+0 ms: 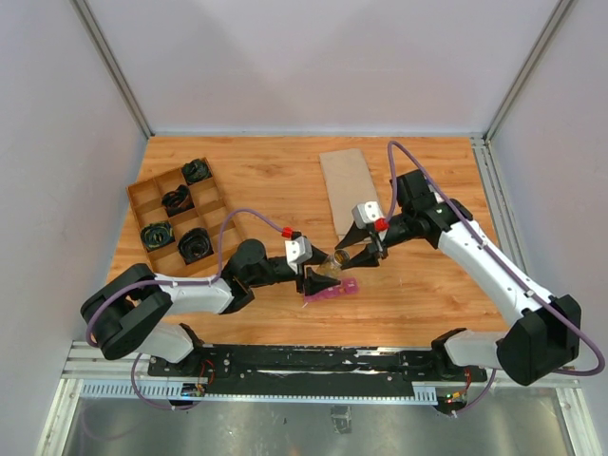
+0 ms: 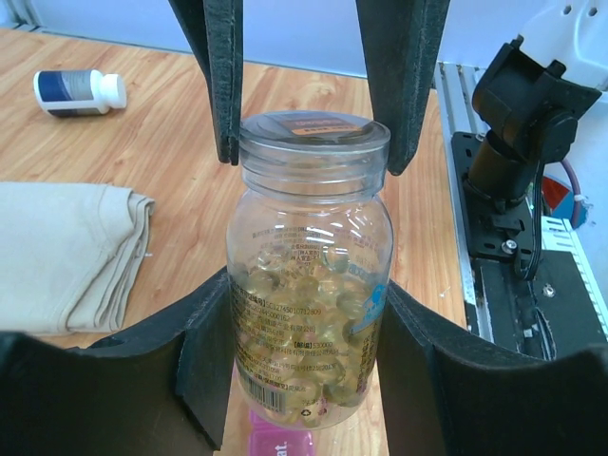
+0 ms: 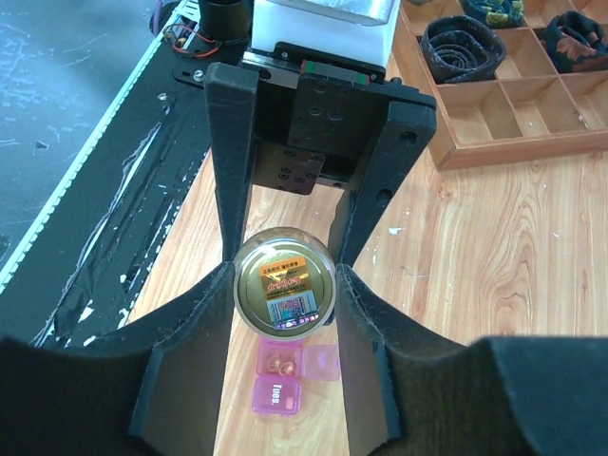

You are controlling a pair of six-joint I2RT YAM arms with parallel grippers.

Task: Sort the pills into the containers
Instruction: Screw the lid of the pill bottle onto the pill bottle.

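Note:
A clear bottle (image 2: 309,237) full of yellow softgel pills (image 2: 304,313) stands upright in my left gripper (image 2: 306,332), which is shut on its lower body. From above, my right gripper (image 3: 285,285) has its pads against both sides of the bottle's gold-labelled cap (image 3: 285,290). Its fingers (image 2: 223,85) also show in the left wrist view, flanking the cap. Right under the bottle lie the magenta-pink containers (image 3: 280,394). One compartment (image 3: 280,361) is open with two pills in it, and the one marked "Tues." is closed. From above, the bottle (image 1: 332,266) hangs over the pink containers (image 1: 332,290).
A brown wooden divided tray (image 1: 147,195) with black items sits at the far left. A folded beige cloth (image 1: 347,185) lies behind the grippers. A small bottle with a white cap (image 2: 78,91) lies on its side beyond the cloth.

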